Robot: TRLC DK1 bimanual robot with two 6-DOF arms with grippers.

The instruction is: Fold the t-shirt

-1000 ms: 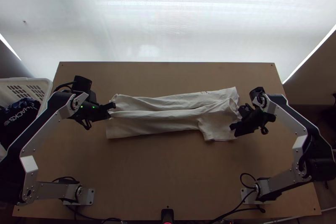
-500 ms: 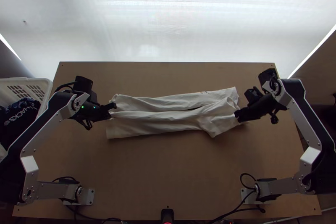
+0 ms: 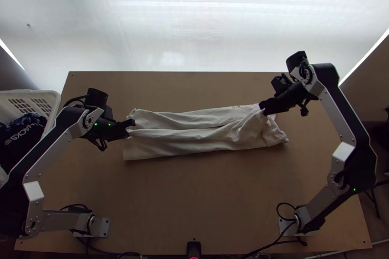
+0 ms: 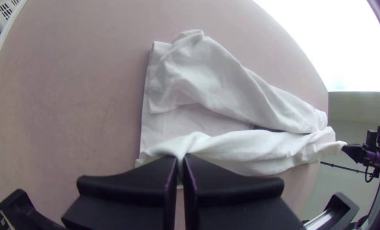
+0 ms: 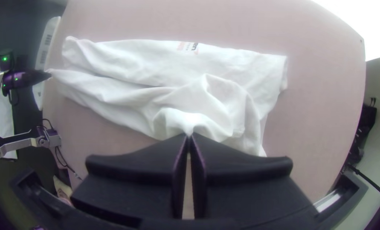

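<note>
You have a white T-shirt [image 3: 194, 137] lying across the middle of a light wooden table [image 3: 194, 200], in a long strip running left to right. Its two long sides are turned in, so that two loose, wrinkled folds run side by side. In the left wrist view a flatter layer of the cloth lies beneath and between them.

Your left gripper [image 3: 131, 128] is at the strip's left end. Its wrist view has the two black fingers [image 4: 134, 181] brought together on a ridge of cloth, near the end edge, with the fabric rising into the pinch.

Your right gripper [image 3: 262, 108] is near the strip's right end, towards the table's far side. Its fingers [image 5: 236, 164] are closed on a pinch of the shirt, and soft folds fan out from their tips. The cloth around that grip is bunched, and a crumpled part reaches past it, to the right and towards the near side of the table. Small print [image 5: 189, 47] is on the shirt's outer face in the right wrist view.

Beside the table's left edge is a white plastic basket [image 3: 29, 93], with dark clothing [image 3: 22, 142] inside. Black cables [image 3: 277, 239] run along the table's near edge, by the right arm's base.
</note>
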